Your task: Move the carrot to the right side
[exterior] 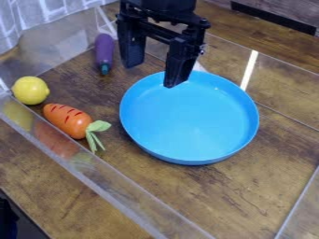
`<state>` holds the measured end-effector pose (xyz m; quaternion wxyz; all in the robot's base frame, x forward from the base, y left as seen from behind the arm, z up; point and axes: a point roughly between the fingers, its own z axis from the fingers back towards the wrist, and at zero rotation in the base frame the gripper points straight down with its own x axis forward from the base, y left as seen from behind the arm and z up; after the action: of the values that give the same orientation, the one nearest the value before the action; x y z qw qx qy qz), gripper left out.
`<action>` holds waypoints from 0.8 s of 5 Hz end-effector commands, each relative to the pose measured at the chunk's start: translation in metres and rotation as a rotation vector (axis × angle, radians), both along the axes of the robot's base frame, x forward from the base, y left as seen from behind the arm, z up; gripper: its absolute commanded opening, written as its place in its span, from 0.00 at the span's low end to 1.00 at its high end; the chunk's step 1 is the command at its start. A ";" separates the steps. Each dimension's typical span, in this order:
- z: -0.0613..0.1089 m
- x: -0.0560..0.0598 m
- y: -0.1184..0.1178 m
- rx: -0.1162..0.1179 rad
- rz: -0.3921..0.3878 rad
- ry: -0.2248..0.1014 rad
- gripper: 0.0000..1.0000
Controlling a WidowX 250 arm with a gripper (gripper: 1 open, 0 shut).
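Nothing done yet: carrot [67, 119] lies at left beside plate [189, 117], untouched; gripper [155, 63] spread, empty, above plate's rim.

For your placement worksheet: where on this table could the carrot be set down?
Bare wood lies right of the blue plate and along the front edge below it. The left is crowded: lemon, carrot, eggplant. The open gripper hangs over the plate's far rim.

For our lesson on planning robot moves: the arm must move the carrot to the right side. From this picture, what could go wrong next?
1. The open gripper hangs over the blue plate, away from the carrot; it might descend there by mistake.
2. The lemon sits close to the carrot and could be knocked or grabbed instead.
3. Carrying rightward, the carrot may land on the plate rather than beyond it.
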<state>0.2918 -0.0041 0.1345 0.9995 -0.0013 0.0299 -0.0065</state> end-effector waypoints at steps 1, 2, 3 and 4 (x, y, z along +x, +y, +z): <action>-0.005 -0.001 0.001 -0.001 -0.036 0.016 1.00; -0.010 -0.001 0.003 -0.001 -0.076 0.032 1.00; -0.015 -0.002 0.004 -0.001 -0.114 0.048 1.00; -0.021 -0.003 0.005 -0.002 -0.155 0.064 1.00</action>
<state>0.2866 -0.0025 0.1059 0.9933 -0.0011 0.0775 -0.0861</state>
